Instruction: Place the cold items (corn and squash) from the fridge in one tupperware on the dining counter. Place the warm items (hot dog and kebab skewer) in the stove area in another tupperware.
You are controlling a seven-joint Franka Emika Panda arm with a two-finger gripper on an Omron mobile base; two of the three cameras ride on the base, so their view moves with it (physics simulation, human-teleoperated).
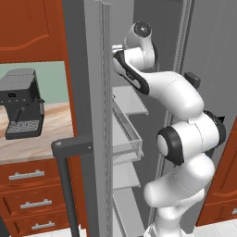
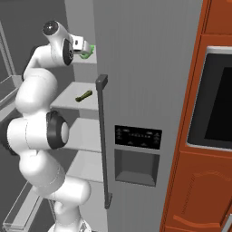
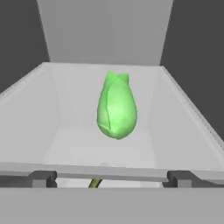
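Nearest the hand camera, the gripper (image 3: 111,178) stood with its two dark fingertips (image 3: 41,178) spread wide and nothing between them, just short of the front lip of a white shelf (image 3: 65,144). Past that lip the squash (image 3: 116,107), bright green and oblong, lay on the shelf floor about midway back, apart from both side walls and clear of the fingers. Under the lip, a sliver of an olive-green stalk (image 3: 95,183) showed from a lower level. The plain grey back wall of the fridge (image 3: 105,30) closed the compartment behind. From the right base camera, the white arm (image 2: 38,136) rose folded beside the fridge door (image 2: 145,68), with its long dark handle (image 2: 103,140) and the dark dispenser panel (image 2: 137,137). Its hand reached onto an upper shelf, where the gripper (image 2: 84,47) sat just beside the green vegetable (image 2: 89,50). One shelf below lay a thin olive-green piece (image 2: 84,96). Farther right, a dark oven window (image 2: 217,104) sat in red-brown cabinetry. In the left base view, beyond the open door's edge (image 1: 88,69), a grey coffee machine (image 1: 21,104) stood on a pale counter (image 1: 55,125).
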